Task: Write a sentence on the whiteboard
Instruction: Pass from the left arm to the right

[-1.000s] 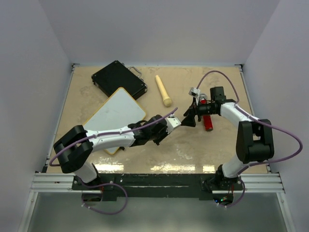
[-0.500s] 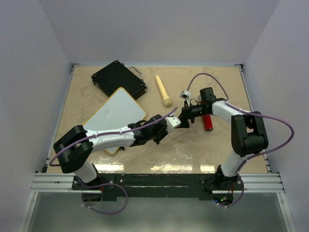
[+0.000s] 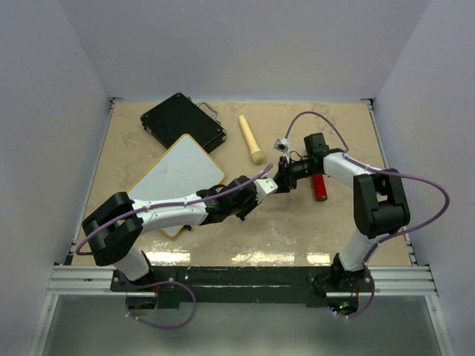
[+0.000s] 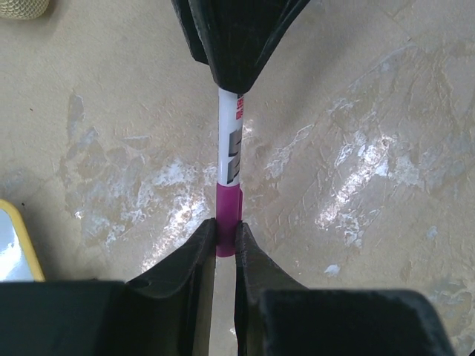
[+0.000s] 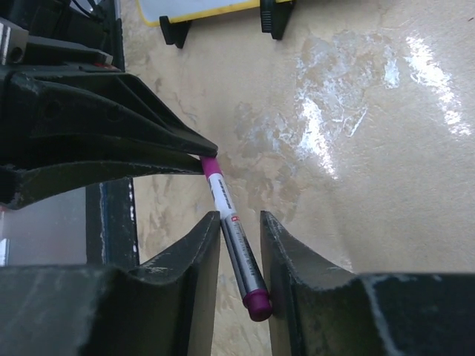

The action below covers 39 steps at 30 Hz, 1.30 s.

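Left wrist: marker (image 4: pixel 228 148) in end effector (image 4: pixel 225 231).

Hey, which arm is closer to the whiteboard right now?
Left. The left arm reaches across the near edge of the whiteboard, overlapping it in the top view. The right arm is well off to the board's right, beyond the pen.

Two slim robot arms, white shells with black joints, each ending in a black two-finger gripper.
The left arm (image 3: pixel 167 211) and right arm (image 3: pixel 380 200) share one build: glossy white tubular links between chunky black joint housings. A lilac cable (image 3: pixel 319 113) runs along each, ending just behind the tool. The left gripper (image 4: pixel 225 233) and right gripper (image 5: pixel 239 230) have matt black fingers, broad at the root and tapering to thin tips. A small pale block (image 3: pixel 282 144) sits just behind each.
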{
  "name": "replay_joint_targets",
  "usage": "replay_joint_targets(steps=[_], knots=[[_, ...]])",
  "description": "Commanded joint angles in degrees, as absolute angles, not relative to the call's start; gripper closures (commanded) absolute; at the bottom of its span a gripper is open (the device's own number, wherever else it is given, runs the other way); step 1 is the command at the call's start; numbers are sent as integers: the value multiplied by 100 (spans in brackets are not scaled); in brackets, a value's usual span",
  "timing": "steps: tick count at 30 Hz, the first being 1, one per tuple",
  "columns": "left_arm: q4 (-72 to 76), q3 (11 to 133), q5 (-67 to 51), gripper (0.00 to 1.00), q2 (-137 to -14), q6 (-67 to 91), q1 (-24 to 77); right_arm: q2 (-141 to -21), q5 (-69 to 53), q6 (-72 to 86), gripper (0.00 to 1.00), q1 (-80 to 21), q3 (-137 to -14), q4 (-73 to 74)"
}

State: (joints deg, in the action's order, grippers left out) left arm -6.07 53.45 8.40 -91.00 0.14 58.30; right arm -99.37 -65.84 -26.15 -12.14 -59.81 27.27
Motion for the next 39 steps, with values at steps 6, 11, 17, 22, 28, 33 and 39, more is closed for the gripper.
replay_joint_targets(steps=[6, 11, 17, 22, 28, 33, 39], knots=[[-229, 5256, 1151, 100, -8833, -88, 5854, -9949, -7048, -2716, 92, -1318, -6231, 2979], [-97, 5159, 1248, 100, -8684, -79, 5854, -9862, -7163, -2795, 99, -1318, -6275, 3032], [-114, 5072, 1345, 43, -8517, 316, 5854, -9738, -7041, -3058, 100, -1310, -6372, 3216], [219, 4756, 1055, 30, -8149, 492, 5792, -9659, -6908, -3418, 100, -1310, -6477, 3515], [553, 4588, 212, 29, -7963, 343, 5520, -9563, -6934, -3858, 100, -1310, -6539, 3884], [694, 4579, -474, 39, -8077, 88, 5414, -9396, -7136, -4157, 100, -1310, -6539, 4087], [1158, 4106, -641, 46, -7806, -193, 5344, -9334, -7365, -4921, 100, -1318, -6679, 4772]])
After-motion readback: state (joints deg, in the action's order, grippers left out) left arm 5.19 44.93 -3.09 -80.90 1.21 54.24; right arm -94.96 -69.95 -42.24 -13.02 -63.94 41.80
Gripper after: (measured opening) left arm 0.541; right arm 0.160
